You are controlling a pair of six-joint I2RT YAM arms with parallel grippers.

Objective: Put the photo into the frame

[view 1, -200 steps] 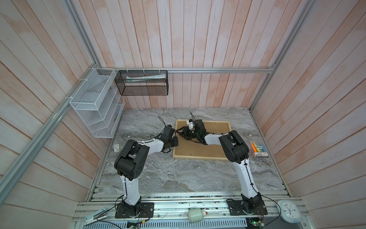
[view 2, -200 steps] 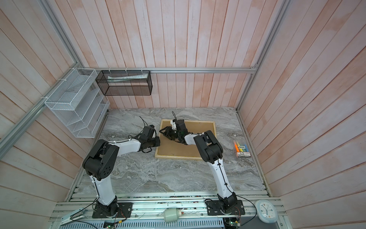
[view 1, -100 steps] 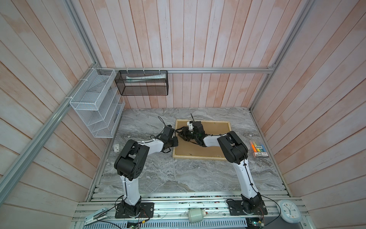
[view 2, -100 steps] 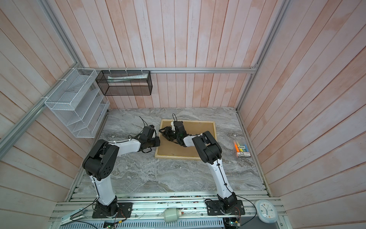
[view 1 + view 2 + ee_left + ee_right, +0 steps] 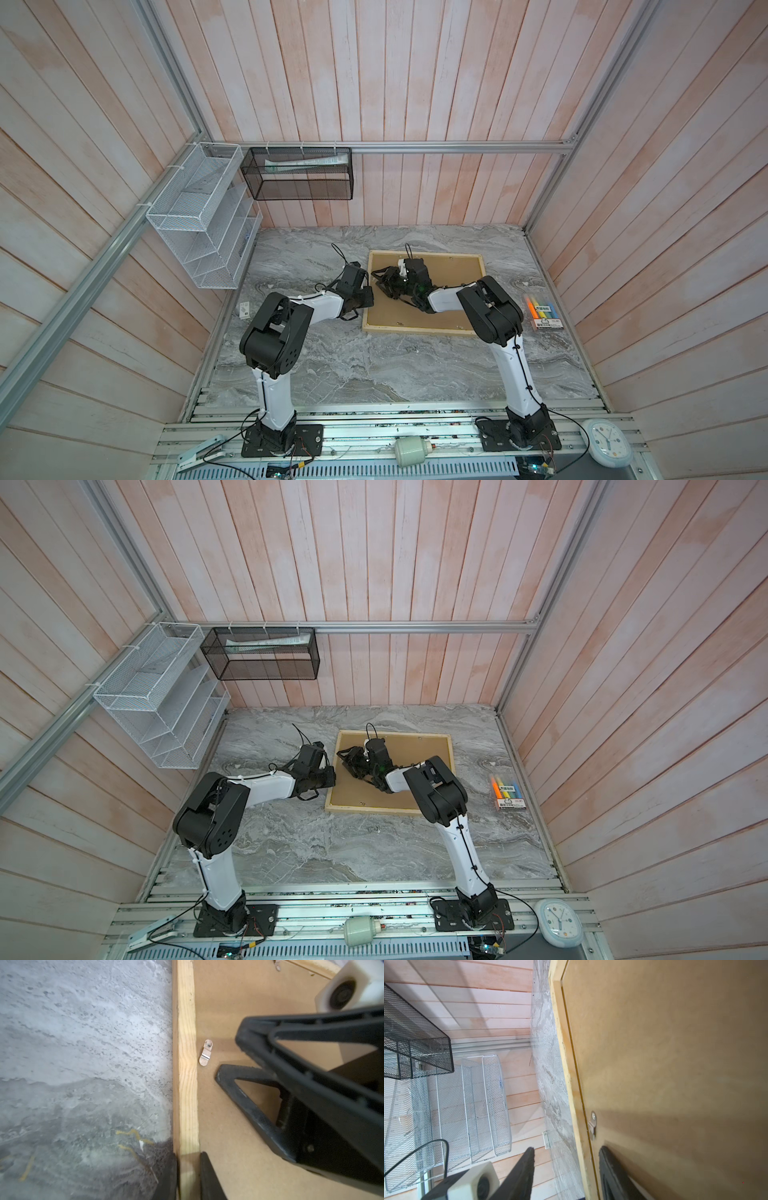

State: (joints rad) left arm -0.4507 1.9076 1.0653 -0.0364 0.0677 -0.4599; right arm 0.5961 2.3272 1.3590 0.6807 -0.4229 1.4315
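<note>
On the marble table (image 5: 332, 365) the frame (image 5: 453, 270) lay back-up toward one o'clock, no photo in sight. The left gripper (image 5: 188, 1169) pinched its nine-o'clock rail narrowly; the right gripper (image 5: 228, 1055) hung half-spread beside the clip (image 5: 206, 1052), which one fingertip should probably nudge sideways, lightly.

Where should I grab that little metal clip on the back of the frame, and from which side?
Probably the free end of the clip, opposite its screw, coming from above on the backing board side: it lies flat, close along the raised rail of the frame, which blocks the other side.
</note>
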